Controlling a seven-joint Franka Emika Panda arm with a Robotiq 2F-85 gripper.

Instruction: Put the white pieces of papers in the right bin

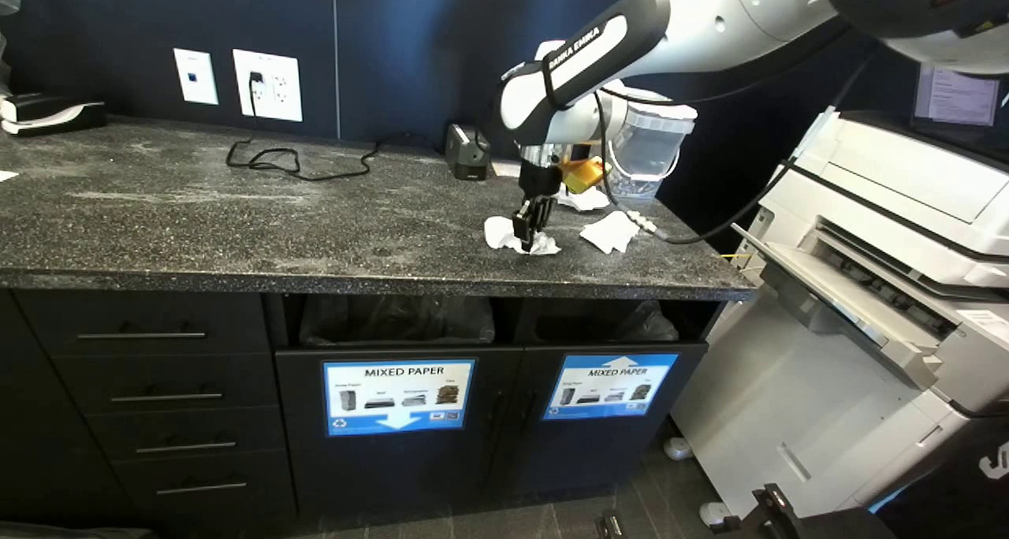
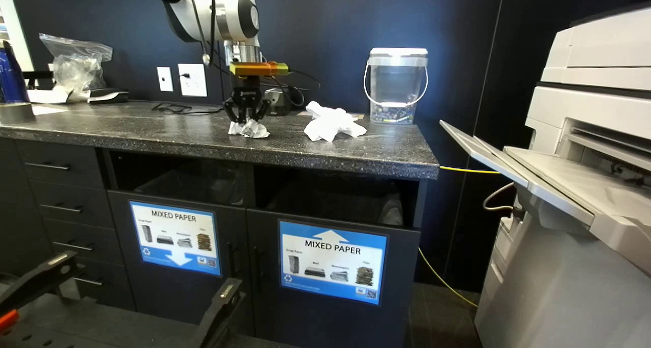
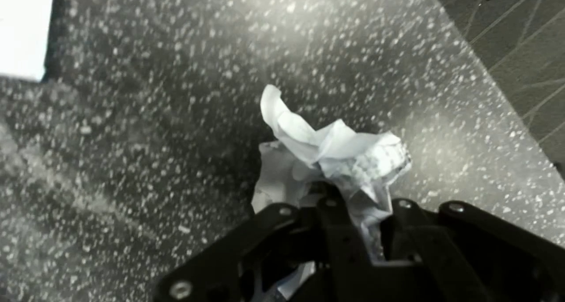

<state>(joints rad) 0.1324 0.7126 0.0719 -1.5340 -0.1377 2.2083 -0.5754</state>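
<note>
On the table (image 1: 347, 224), fingers (image 3: 342, 238) clamp one crumpled white paper (image 3: 344, 147), its long axis sideways in both exterior views.

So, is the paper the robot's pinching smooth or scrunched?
Scrunched: the wrist view shows folds and creases in the white paper the end effector holds.

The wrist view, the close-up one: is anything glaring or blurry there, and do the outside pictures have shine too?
Wrist view: pale glare patches on the speckled dark grey countertop; the black jointed end effector dark and rather soft; the white paper piece at upper left nearly washed out. Both exterior views: a bluish sheen on the smooth dark navy wall.
</note>
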